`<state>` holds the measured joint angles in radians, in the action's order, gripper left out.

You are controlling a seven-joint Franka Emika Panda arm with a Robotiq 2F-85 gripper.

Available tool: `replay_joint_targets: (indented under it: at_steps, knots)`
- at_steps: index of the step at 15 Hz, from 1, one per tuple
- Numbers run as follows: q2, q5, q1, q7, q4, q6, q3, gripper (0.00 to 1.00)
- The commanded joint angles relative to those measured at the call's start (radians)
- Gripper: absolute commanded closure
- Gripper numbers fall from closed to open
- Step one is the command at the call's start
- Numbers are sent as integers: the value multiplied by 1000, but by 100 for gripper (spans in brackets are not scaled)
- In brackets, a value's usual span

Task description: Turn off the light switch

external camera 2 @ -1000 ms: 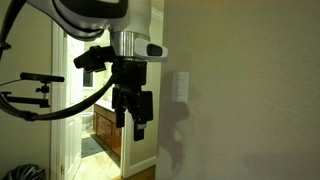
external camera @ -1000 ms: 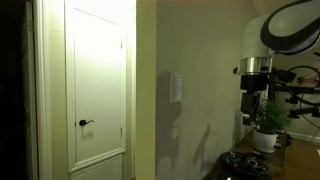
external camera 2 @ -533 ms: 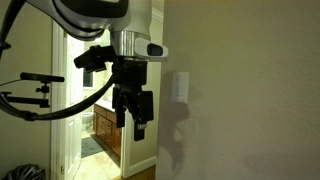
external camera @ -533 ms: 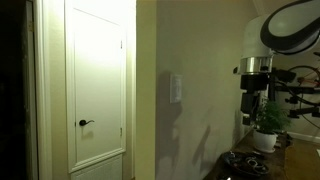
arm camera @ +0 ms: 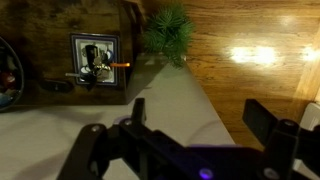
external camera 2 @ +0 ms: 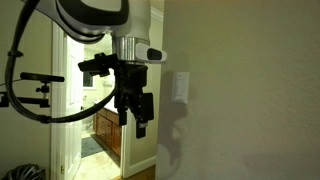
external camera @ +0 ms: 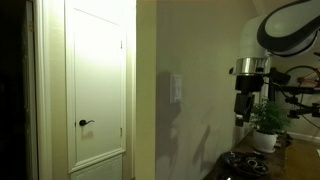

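We find the gripper [external camera: 241, 116] a little closer to the light switch [external camera: 176, 88] than a moment ago, though well apart from it. In an exterior view the wrist [external camera 2: 128, 68] is turned slightly, and the black cable [external camera 2: 13, 62] loops further into the frame.

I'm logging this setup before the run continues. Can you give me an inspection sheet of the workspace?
Surface: plain beige wall, dimly lit.
Job's things: small pale white rectangular light switch plate on the wall near the corner, not touched.
Clutter: small green potted plant; small tray of odds and ends in the wrist view.
Grippers: black Robotiq gripper hangs apart from the switch, jaws open.
Cables: black cable loops beside the arm.
Surroundings: white panelled door with black handle; lit doorway with wooden cabinets.
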<state>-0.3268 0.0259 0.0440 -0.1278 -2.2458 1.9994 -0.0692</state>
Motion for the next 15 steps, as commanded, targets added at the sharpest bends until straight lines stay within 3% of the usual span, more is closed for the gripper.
replay_joint_targets:
  at_steps: [1, 13, 14, 15]
  knots:
    - [33, 31, -27, 30, 24, 60, 23, 0]
    - [132, 31, -42, 140, 133, 240, 78, 2]
    - [141, 30, -41, 152, 144, 260, 79, 21]
    - [151, 35, -41, 156, 155, 280, 79, 26]
